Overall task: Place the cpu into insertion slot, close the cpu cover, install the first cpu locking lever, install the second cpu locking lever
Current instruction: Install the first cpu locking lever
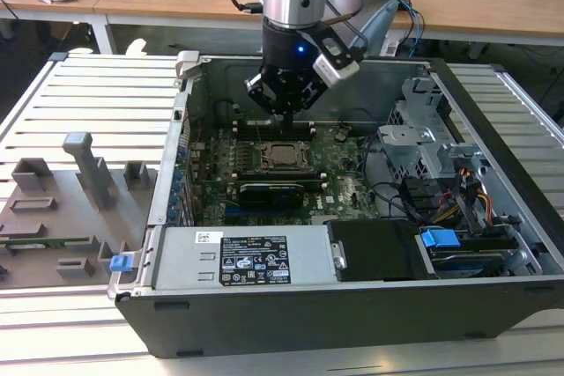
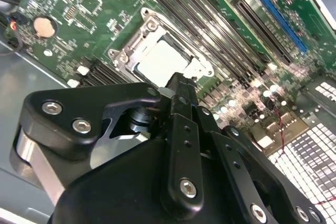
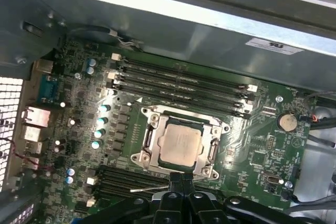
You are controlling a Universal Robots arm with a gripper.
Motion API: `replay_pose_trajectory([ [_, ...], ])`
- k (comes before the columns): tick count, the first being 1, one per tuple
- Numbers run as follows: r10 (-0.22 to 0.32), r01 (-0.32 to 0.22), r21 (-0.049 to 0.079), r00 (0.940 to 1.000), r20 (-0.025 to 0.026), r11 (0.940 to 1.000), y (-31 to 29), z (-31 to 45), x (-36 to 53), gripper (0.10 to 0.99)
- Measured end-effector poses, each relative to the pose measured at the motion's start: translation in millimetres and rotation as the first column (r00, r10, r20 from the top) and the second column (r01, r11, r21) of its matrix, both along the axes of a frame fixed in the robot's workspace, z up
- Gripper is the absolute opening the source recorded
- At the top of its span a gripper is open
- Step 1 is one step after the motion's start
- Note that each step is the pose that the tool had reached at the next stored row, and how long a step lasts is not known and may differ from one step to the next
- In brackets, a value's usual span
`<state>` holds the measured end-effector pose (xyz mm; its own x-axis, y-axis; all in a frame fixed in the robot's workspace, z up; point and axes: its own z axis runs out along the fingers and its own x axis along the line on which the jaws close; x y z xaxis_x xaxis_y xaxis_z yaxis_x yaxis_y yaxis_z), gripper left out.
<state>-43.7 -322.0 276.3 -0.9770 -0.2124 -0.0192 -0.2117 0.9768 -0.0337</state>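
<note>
Near the insertion slot (image 3: pixel 149 140) holding the cpu (image 3: pixel 180 142), the tool (image 3: pixel 181 177) hangs clenched on nothing.

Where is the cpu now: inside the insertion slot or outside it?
Inside. In the first wrist view the cpu lies flat within the insertion slot, with the cpu cover framing it.
</note>
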Motion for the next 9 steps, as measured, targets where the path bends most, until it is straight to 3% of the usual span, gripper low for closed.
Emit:
replay_pose_trajectory([
  [9, 0.0, 0.0, 0.0, 1.0, 0.0002, 1.0, 0.0, 0.0, -20.3, 0.106],
])
